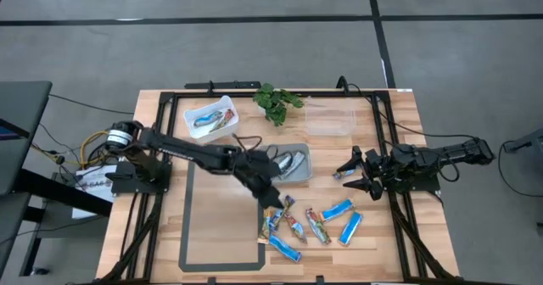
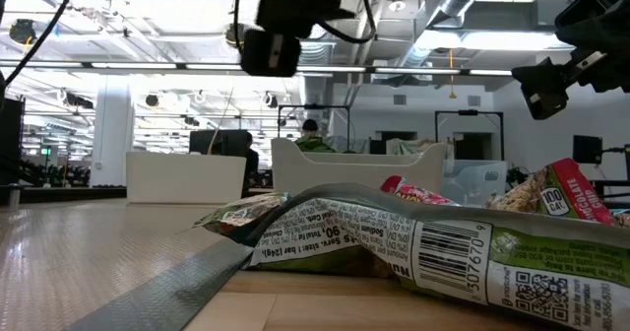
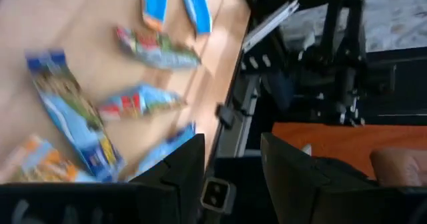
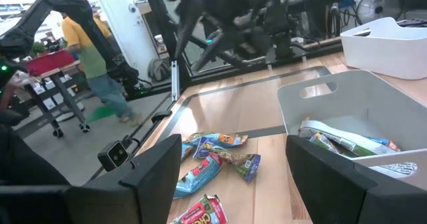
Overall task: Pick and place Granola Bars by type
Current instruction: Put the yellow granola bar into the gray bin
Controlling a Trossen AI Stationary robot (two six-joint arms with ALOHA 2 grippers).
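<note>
A green-labelled granola bar [image 2: 463, 252] lies nearest the low camera, in the loose pile of Granola Bars [image 1: 310, 224] just in front of the grey bin [image 1: 299, 173]. They look light, crinkly and slippery, so I'd pinch across the middle. My left gripper [image 1: 270, 196] hangs part-open and empty above the pile; the right gripper [image 1: 358, 175], beside the bin, is part-open too.

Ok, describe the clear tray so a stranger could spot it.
Start at the green plant sprig by the table's far edge. Just right of it sits the clear tray. Unlike the white bin and grey bin, it is see-through and looks empty.
</note>
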